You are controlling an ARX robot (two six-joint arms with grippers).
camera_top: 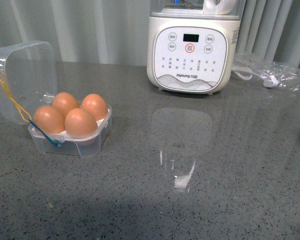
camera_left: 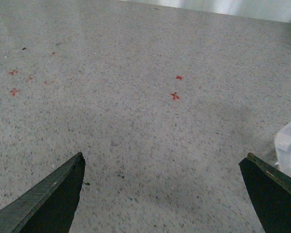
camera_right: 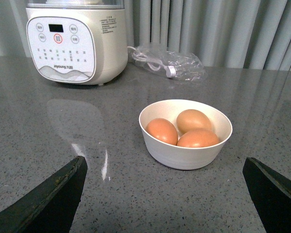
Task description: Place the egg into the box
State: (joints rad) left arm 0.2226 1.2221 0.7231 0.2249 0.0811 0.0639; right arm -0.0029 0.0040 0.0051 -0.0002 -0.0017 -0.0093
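1. Dark fingertips [camera_left: 63, 187] of the left tool [camera_left: 164, 158] frame its wrist view. The jaws stand wide apart over bare grey speckled tabletop [camera_left: 136, 121] and hold nothing. Small red marks [camera_left: 175, 96] dot the surface ahead.
2. Beside one left finger, a clear plastic corner of the box [camera_left: 287, 144] is cut off by the frame edge.
3. The right tool [camera_right: 165, 159] is likewise spread wide and empty. It faces a white bowl [camera_right: 184, 155] holding three brown eggs [camera_right: 162, 130].
4. Neither arm appears in the front view, so their poses cannot be made out.
5. In the front view, the box stands on the tabletop with its hinged lid [camera_top: 27, 75] raised. A yellow band [camera_top: 10, 95] and a blue band [camera_top: 52, 141] hang at its side.
6. Each of the four cups holds a brown egg [camera_top: 80, 121]. They look alike, so the task's one cannot be singled out.
7. Behind stand a white Joyoung appliance [camera_top: 190, 55], cropped at the top, and a crumpled plastic bag [camera_top: 267, 72] holding a cable.
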